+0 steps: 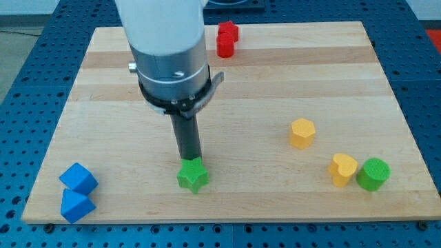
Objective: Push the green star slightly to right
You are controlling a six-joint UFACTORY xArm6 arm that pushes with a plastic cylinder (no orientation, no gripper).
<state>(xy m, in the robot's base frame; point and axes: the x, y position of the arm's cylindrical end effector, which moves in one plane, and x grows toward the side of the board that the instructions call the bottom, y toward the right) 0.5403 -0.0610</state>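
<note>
The green star point(192, 176) lies near the view's bottom edge of the wooden board point(275, 83), left of centre. My rod comes down from the white and black arm body, and my tip point(189, 160) stands right at the star's upper edge, touching or nearly touching it, slightly left of its centre.
Two blue blocks point(77, 191) sit at the view's bottom left. Two red blocks point(226, 38) sit at the top centre. A yellow hexagon block point(302, 132), a yellow heart-like block point(342, 169) and a green cylinder point(373, 173) lie at the right.
</note>
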